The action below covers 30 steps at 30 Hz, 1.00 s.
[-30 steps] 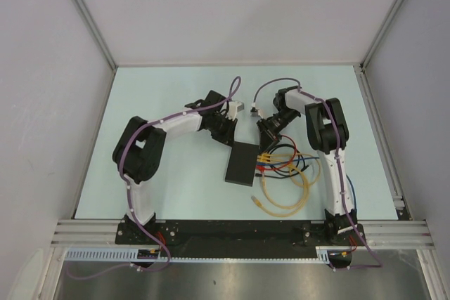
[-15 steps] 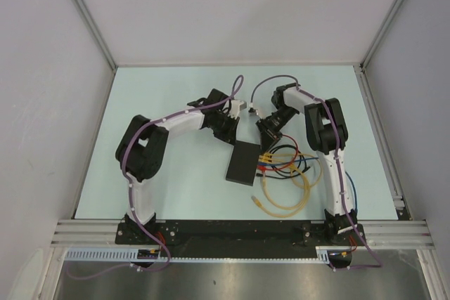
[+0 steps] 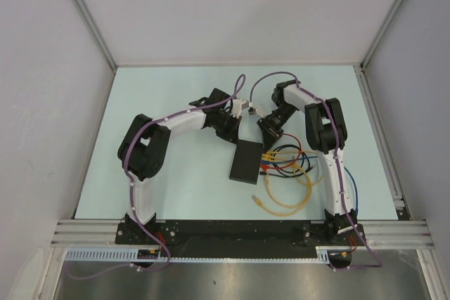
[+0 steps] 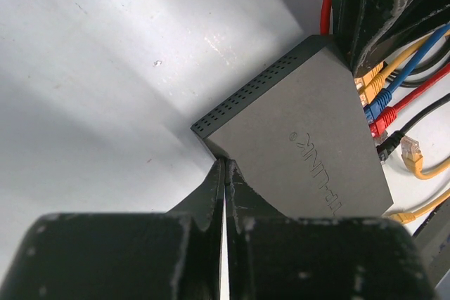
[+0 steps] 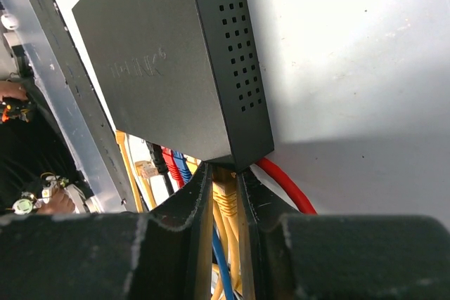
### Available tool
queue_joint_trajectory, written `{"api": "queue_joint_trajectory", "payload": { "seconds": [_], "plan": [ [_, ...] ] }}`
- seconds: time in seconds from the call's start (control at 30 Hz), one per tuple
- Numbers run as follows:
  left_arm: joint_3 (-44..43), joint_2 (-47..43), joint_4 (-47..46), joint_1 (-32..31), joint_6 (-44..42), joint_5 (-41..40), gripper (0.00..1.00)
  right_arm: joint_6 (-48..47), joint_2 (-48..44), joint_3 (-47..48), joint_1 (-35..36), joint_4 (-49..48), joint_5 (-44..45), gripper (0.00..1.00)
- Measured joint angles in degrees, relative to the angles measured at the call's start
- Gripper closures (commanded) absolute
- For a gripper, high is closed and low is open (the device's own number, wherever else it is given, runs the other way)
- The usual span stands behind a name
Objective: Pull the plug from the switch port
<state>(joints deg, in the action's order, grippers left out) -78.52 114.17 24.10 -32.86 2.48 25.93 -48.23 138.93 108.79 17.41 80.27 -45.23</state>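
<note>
Plug [image 5: 226, 200] is clamped in your right end effector [image 5: 223, 175]: pull it straight out while your closed left end effector [image 4: 223, 168] pins the switch [image 4: 302, 152].

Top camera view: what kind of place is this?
Likely a lab robot test cell: white panel walls, left arm and right arm bolted to a pale table, a switch with coloured cables.
</note>
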Motion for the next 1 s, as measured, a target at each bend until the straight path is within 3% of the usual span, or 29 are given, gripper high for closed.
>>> {"api": "queue_joint_trajectory", "payload": {
  "seconds": [0.33, 0.47, 0.6, 0.77, 1.0],
  "plan": [
    [1.25, -1.53, 0.11, 0.09, -1.81, 0.9, 1.0, 1.51, 2.62, 3.93, 0.92, 2.95, 0.13, 0.96],
    [7.45, -9.03, -0.37, -0.44, -5.11, 4.98, 1.0, 2.19, 4.96, 7.96, 2.47, 4.26, -0.57, 0.96],
    [7.63, -13.49, 0.9, -5.03, -9.51, 7.72, 1.0, 2.36, 7.15, 11.78, 2.99, 5.51, -1.4, 0.96],
    [5.53, -6.43, 2.12, -10.19, -10.05, 8.59, 1.0, 2.32, 8.66, 13.94, 3.04, 6.47, -2.84, 0.95],
    [2.08, -1.46, 2.49, -10.58, -9.4, 6.82, 1.0, 0.76, 8.72, 14.64, 3.04, 6.95, -2.14, 0.95]
  ]
}}
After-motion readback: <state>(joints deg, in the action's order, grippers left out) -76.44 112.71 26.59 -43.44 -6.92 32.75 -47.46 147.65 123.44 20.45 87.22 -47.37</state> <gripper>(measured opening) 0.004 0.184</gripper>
